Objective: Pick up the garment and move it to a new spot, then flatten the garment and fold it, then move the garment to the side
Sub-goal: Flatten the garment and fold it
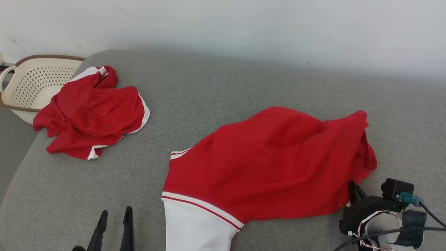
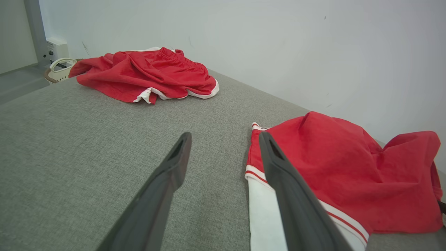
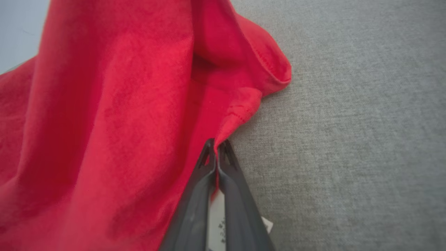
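Rumpled red garment (image 1: 271,164) on grey cushion (image 1: 216,90)

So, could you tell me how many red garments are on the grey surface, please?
2. The spread garment lies near right, its edge pinched by the right gripper; the crumpled garment sits far left, beside the basket. Its inside is partly hidden.

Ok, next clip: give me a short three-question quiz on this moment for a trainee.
1. True or false: the right gripper is shut on an edge of the near red garment.
2. The left gripper is: A open and empty; B shut on the garment; C shut and empty.
3. How many red garments lie on the grey surface?
Key: 1 true; 2 A; 3 two, counting the crumpled garment at far left.
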You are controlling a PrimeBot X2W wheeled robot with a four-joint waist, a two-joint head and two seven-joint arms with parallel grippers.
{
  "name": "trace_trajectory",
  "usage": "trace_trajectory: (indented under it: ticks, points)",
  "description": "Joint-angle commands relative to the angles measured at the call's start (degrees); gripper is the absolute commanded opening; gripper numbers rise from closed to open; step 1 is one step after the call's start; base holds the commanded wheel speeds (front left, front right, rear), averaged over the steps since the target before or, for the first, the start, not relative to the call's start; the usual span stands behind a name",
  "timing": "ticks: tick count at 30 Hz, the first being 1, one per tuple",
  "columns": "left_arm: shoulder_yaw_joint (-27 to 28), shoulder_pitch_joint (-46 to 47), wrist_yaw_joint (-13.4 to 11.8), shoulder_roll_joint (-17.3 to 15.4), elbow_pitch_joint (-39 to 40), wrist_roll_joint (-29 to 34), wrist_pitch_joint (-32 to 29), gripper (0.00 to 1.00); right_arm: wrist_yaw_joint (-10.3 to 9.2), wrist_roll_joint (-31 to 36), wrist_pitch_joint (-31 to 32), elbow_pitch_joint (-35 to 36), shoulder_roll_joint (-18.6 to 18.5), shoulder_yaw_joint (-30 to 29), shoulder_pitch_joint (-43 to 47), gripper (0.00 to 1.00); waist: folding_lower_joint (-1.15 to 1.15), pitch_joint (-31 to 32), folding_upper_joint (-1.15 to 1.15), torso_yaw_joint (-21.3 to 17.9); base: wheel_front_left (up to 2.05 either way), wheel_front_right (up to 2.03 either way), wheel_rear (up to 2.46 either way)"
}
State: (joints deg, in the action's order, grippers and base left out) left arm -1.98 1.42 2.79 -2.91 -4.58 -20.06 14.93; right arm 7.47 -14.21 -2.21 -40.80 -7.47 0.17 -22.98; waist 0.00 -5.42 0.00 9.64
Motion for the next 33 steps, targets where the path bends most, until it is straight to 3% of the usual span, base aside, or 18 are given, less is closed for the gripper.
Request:
trace_trajectory:
  ticks: [1, 10, 18, 19, 20, 21, 33]
  points:
    - [0.07, -0.41, -0.15, 0.01, -0.24, 0.34, 0.21, 1.0, 0.05, -1.02, -1.23, 0.58, 0.35, 0.51, 1.35, 0.0, 0.0, 0.74, 0.0, -0.29, 0.0, 0.0, 0.0]
    - [0.07, -1.72, -0.08, 0.02, -0.66, -0.5, 0.21, 1.0, 0.05, 0.4, 0.25, 14.58, 1.3, 1.54, 11.93, 0.0, 0.0, 2.72, 0.0, -3.01, 0.0, 0.0, 0.0]
    - [-0.55, -1.3, -0.41, 0.0, -0.2, -1.01, 0.21, 1.0, 0.05, 2.05, 12.31, 36.64, 4.36, -3.18, 26.2, 0.0, 0.0, 1.95, 0.0, -4.79, 0.0, 0.0, 0.0]
    - [-0.5, -1.3, -0.51, 0.01, -0.08, -1.11, 0.21, 1.0, 0.05, 1.44, 13.36, 38.54, 4.5, -3.25, 27.14, 0.25, 0.0, 1.79, 0.0, -5.0, 0.0, 0.0, 0.0]
    - [-0.6, -1.27, -0.56, 0.01, -0.01, -1.18, 0.21, 1.0, 0.05, 1.49, 14.23, 40.06, 4.51, -3.66, 28.0, 0.82, 0.0, 1.67, 0.0, -5.06, 0.0, 0.0, 0.0]
    - [-0.71, -1.23, -0.56, 0.0, -0.05, -1.26, 0.21, 1.0, 0.05, 2.54, 15.12, 41.09, 4.53, -3.69, 28.96, 1.0, 0.0, 1.59, 0.0, -5.04, 0.0, 0.0, 0.0]
    - [0.51, -1.71, -0.34, 0.01, 0.09, -1.21, 0.21, 1.0, 0.05, 2.07, 14.67, 47.77, 4.63, -5.58, 29.77, 1.0, 0.0, 1.71, 0.0, -5.06, 0.0, 0.0, 0.0]
